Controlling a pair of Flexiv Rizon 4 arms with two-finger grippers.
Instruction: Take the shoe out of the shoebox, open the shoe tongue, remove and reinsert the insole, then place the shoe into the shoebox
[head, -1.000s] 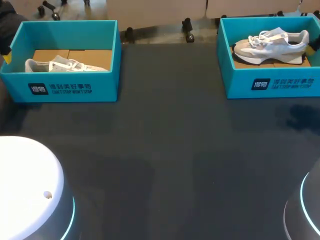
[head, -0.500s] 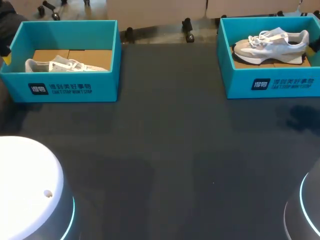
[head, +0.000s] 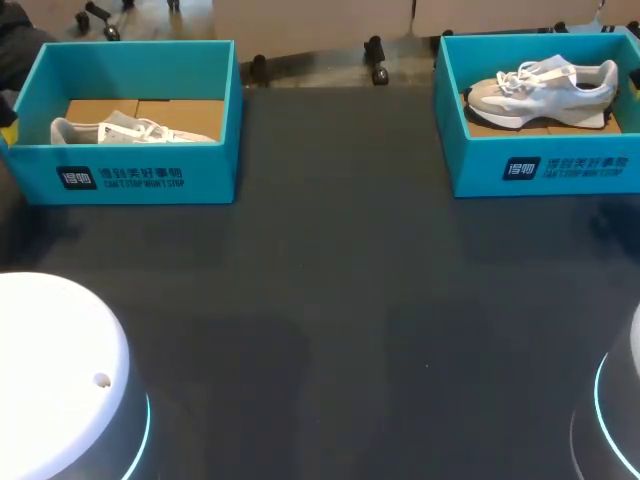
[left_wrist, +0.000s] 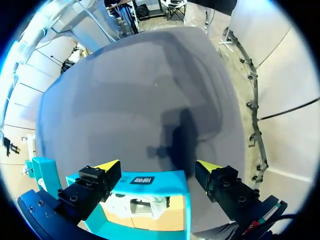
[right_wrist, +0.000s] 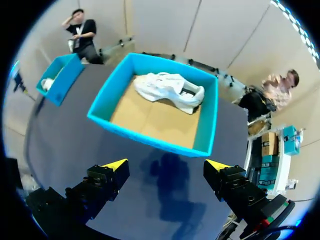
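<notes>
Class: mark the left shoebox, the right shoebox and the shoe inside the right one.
left shoebox (head: 120, 172): head view, front wall.
right shoebox (head: 545, 168): head view, front wall.
right shoe (head: 545, 92): head view, side of the upper.

Landmark: right shoebox (head: 540, 170), on table (head: 330, 320), far right part.
Shoe (head: 545, 88) inside right shoebox, on its floor, nearer far wall than near wall.
Left shoebox (head: 150, 175) well apart to left of right shoebox, level with it, on same table.
Second shoe (head: 120, 130) inside left shoebox, against its near wall.
My right gripper (right_wrist: 166, 164) above table, just before right shoebox's near wall, outside it.
My left gripper (left_wrist: 157, 166) far left of right shoebox, over left shoebox, second shoe beneath.
</notes>
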